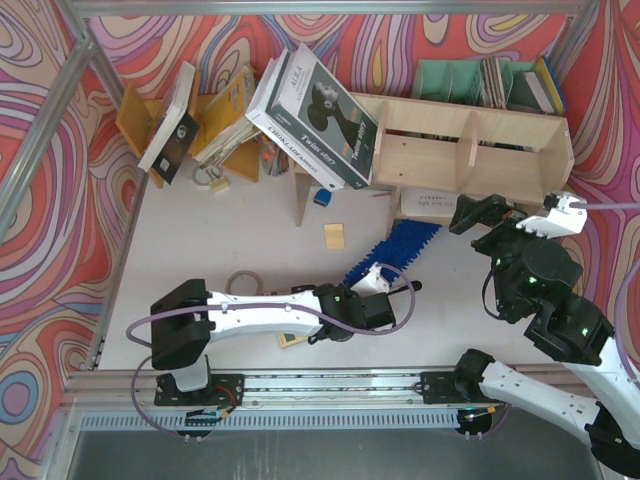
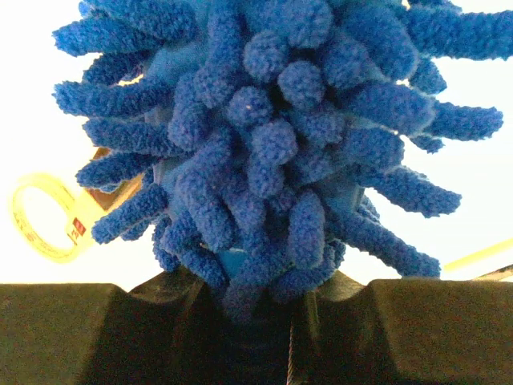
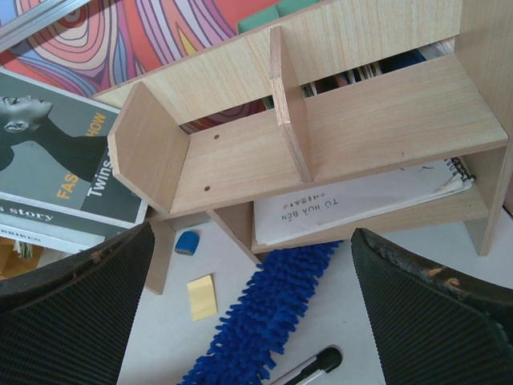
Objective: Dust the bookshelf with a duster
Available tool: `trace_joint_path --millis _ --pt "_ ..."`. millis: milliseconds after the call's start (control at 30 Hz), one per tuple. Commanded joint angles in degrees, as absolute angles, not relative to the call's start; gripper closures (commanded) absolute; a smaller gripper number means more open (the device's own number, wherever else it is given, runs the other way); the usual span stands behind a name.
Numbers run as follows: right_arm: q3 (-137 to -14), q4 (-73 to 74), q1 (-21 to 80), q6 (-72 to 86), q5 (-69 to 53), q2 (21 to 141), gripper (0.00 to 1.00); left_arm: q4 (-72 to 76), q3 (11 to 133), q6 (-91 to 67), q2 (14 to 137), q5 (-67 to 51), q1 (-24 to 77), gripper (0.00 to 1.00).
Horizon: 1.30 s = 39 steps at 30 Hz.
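Note:
The bookshelf (image 1: pixel 470 150) is a pale plywood unit at the back right, and its two tiers and upright divider fill the right wrist view (image 3: pixel 240 160). The blue fluffy duster (image 1: pixel 398 248) is held slanted above the table with its tip at the foot of the lower tier (image 3: pixel 264 313). My left gripper (image 1: pixel 375 288) is shut on the duster's near end. In the left wrist view the fluffy head (image 2: pixel 272 136) blocks nearly everything above the closed jaws (image 2: pixel 264 313). My right gripper (image 1: pixel 478 214) hovers open in front of the shelf (image 3: pixel 250 241), holding nothing.
A stack of big books (image 1: pixel 320 115) leans on the shelf's left end. A yellow sticky pad (image 3: pixel 202 297), a blue eraser (image 3: pixel 187 242) and a black-and-silver pen (image 3: pixel 313 365) lie near the duster. A notebook (image 3: pixel 361 200) fills the lower tier. A tape roll (image 1: pixel 240 283) sits left.

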<state>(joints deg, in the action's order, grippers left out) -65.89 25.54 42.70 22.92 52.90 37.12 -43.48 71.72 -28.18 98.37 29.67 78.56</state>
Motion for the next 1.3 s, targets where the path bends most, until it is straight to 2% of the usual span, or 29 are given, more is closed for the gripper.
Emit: trace_joint_path --millis 0,400,900,1033,1267 --pt "-65.78 25.14 42.65 22.99 53.53 36.24 0.01 -36.97 75.69 -22.38 100.71 32.6 78.68 1.0" --pt "-65.18 25.22 42.71 22.81 53.73 36.36 0.01 -30.53 82.65 -14.83 105.91 30.25 78.69 1.0" --pt "-63.64 24.35 42.65 22.77 54.08 35.92 0.01 -35.71 67.89 -24.6 95.21 34.91 78.49 1.0" --pt "-63.99 24.29 42.71 22.59 53.8 36.21 0.01 -33.93 71.46 -22.52 98.09 34.1 78.53 1.0" --pt "-64.12 24.83 42.71 22.63 54.03 35.81 0.01 -32.17 84.83 -15.3 108.18 32.34 78.57 1.0"
